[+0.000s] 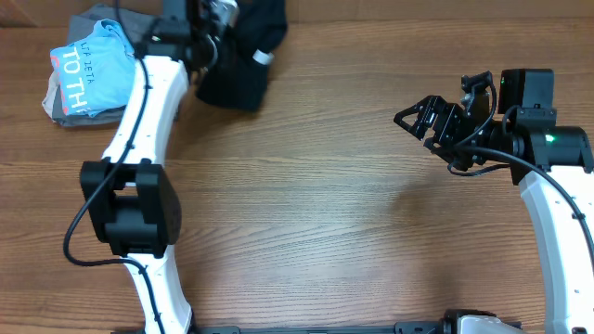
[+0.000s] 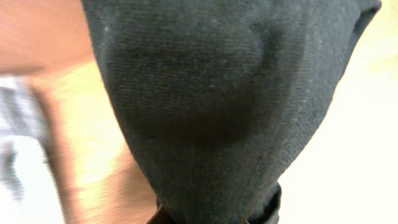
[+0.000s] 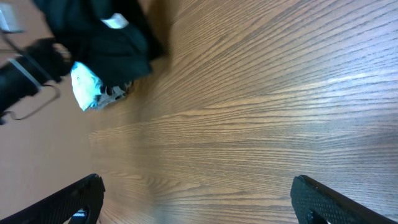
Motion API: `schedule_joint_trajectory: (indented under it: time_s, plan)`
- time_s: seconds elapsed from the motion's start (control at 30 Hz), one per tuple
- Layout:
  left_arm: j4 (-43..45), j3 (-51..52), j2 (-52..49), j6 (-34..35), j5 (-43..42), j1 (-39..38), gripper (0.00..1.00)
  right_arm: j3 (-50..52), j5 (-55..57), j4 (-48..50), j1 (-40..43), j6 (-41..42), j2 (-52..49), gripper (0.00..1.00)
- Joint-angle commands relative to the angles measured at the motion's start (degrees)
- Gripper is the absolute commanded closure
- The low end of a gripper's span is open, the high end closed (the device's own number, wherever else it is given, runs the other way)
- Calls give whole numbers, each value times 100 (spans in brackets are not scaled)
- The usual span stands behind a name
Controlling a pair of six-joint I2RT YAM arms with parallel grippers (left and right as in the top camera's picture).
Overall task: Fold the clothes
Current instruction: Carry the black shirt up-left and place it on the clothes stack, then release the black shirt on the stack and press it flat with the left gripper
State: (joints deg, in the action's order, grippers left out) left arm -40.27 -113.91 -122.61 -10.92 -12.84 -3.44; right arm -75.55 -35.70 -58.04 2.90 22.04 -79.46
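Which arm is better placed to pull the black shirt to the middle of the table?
Left. The left tool is shut on the black shirt at the far edge. The right tool is open over the table, well apart from the shirt.

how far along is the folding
Folded clothes already lie stacked at the far left, and the black garment hangs as a folded bundle above the table. In hand: the left gripper is shut on its fabric, and the right gripper hangs open, empty. Left: laying it on the stack.

Warm brown wood-grain table (image 1: 334,213)
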Motion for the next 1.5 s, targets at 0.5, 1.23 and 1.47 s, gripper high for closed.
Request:
schedule_joint_trajectory:
  time_s: [0.5,1.23,1.47]
  plan:
    - [-518,-1200,-17,1106,433,1515,96,24,2,31,-33,-66,15,0]
    - [-533,-1182,-809,1600,-24,2317,95,24,4,328,-391,48,15,0]
    - [-557,-1185,-1115,1628,328,2441,89,24,7,378,-444,48,15,0]
